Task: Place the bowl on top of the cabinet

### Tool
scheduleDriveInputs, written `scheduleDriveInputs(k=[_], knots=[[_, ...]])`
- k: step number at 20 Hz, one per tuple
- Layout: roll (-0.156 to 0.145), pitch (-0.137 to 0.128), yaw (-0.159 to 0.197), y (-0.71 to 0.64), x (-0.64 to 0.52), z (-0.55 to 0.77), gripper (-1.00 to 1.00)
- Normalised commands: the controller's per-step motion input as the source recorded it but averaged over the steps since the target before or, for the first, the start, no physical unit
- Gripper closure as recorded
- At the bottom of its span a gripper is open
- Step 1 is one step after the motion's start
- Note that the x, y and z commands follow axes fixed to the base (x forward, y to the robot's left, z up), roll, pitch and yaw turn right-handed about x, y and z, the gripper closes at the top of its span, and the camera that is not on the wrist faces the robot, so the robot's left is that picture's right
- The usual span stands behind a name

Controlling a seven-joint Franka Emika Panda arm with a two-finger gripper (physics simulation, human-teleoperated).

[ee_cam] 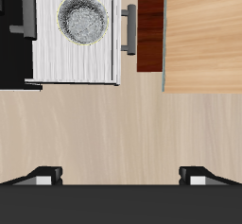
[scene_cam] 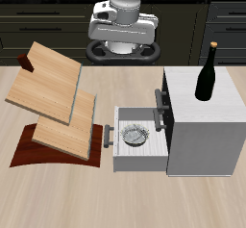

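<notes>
The bowl (scene_cam: 133,136), small, white with a dark speckled inside, lies in the pulled-out drawer (scene_cam: 137,160) of the white-grey cabinet (scene_cam: 226,95). In the wrist view the bowl (ee_cam: 82,20) sits in the drawer (ee_cam: 76,65) near its dark handle (ee_cam: 128,29). My gripper (scene_cam: 125,49) hangs high near the table's back, well apart from the bowl and cabinet. It is open and empty, with both fingertips (ee_cam: 43,175) spread wide in the wrist view.
A black bottle (scene_cam: 207,73) stands upright on the cabinet's flat top. Tilted wooden boards (scene_cam: 53,88) on a dark brown base (scene_cam: 38,150) stand beside the drawer's front. They also show in the wrist view (ee_cam: 203,34).
</notes>
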Motion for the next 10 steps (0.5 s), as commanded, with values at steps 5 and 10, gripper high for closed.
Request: scheduleDriveInputs(k=[5,10], knots=[[-0.029,-0.020,0.053,-0.22,0.30,0.07,-1.00],[0.007,-0.020,0.100,-0.14,0.49,0.05,-1.00]])
